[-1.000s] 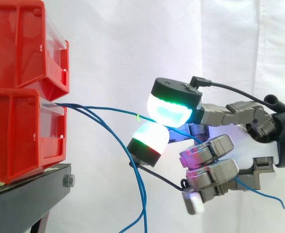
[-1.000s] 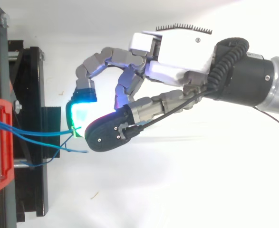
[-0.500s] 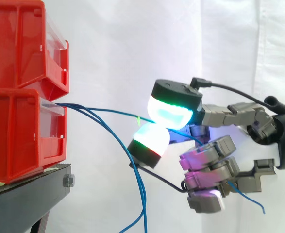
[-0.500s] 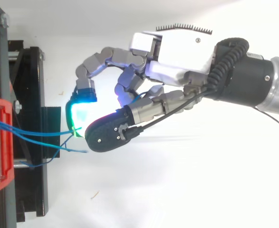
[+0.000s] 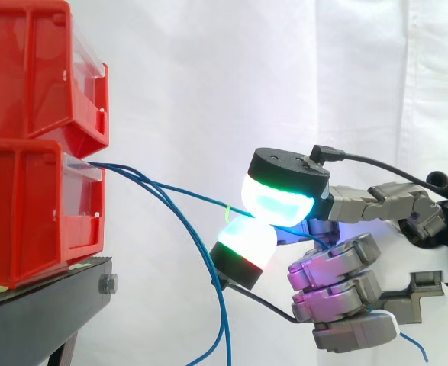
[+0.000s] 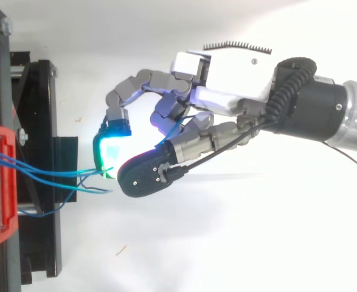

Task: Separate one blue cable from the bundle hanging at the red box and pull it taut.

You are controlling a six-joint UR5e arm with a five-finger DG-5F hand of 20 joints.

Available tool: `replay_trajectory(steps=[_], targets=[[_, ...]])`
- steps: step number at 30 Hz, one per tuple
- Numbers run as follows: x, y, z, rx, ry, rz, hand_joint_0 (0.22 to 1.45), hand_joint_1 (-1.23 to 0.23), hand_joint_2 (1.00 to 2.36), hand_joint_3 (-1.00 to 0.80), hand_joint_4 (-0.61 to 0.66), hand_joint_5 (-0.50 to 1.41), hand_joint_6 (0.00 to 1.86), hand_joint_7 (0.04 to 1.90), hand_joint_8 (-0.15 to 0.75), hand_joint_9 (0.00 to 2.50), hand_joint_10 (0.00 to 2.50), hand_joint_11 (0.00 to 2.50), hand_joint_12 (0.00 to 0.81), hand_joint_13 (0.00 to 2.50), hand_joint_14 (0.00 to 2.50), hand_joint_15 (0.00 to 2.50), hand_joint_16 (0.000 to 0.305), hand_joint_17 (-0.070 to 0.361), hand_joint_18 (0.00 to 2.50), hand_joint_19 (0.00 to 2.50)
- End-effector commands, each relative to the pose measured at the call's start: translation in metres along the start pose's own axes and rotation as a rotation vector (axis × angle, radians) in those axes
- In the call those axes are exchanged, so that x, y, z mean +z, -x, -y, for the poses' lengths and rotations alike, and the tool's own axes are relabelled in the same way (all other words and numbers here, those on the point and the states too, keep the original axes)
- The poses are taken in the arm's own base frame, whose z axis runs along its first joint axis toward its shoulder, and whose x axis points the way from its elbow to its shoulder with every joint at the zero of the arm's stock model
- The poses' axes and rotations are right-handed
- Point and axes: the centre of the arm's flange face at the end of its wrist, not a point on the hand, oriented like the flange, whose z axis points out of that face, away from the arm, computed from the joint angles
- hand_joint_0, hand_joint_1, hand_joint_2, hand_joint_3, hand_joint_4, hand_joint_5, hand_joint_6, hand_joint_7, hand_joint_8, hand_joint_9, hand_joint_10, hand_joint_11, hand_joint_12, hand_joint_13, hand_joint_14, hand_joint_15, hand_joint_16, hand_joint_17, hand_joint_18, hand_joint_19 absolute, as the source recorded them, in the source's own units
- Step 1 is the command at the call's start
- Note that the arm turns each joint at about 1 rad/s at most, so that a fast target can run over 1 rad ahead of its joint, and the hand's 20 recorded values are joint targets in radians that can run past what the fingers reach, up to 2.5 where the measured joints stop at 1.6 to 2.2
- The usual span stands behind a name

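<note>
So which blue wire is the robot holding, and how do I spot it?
Start at the lower red bin, where blue wires come out of the front. The others droop downward. The picked wire runs almost straight across to the hand, pinched between its glowing pads.

No legible text, number or sign was seen on the red bins (image 5: 25,152), black stand (image 5: 48,305) or hand (image 6: 233,85).
</note>
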Motion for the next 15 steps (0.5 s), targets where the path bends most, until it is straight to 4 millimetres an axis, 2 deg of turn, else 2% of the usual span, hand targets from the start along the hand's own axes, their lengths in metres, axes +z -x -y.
replay_trajectory(steps=[1, 9, 12, 15], targets=[[-0.001, 0.000, 0.001, -0.002, -0.008, -0.002, 0.66, -0.76, 1.03, -0.06, -0.27, -0.18, 0.92, 1.15, 0.295, 1.05, 2.13, 1.40, 0.323, 0.84, 2.35, 1.54, 0.039, 0.087, 1.32, 1.58], [-0.004, 0.001, 0.002, -0.011, -0.033, -0.004, 0.66, -0.76, 1.03, -0.05, -0.28, -0.17, 0.91, 1.17, 0.297, 1.06, 2.16, 1.38, 0.319, 0.84, 2.37, 1.54, 0.039, 0.088, 1.34, 1.61], [-0.013, 0.000, 0.009, -0.048, -0.119, -0.026, 0.66, -0.76, 1.03, -0.04, -0.28, -0.17, 0.91, 1.17, 0.297, 1.06, 2.15, 1.40, 0.323, 0.84, 2.38, 1.53, 0.039, 0.088, 1.34, 1.60], [-0.019, 0.002, 0.004, -0.055, -0.143, -0.030, 0.66, -0.76, 1.03, -0.05, -0.28, -0.17, 0.91, 1.17, 0.299, 1.07, 2.15, 1.37, 0.323, 0.85, 2.36, 1.55, 0.039, 0.089, 1.34, 1.60]])
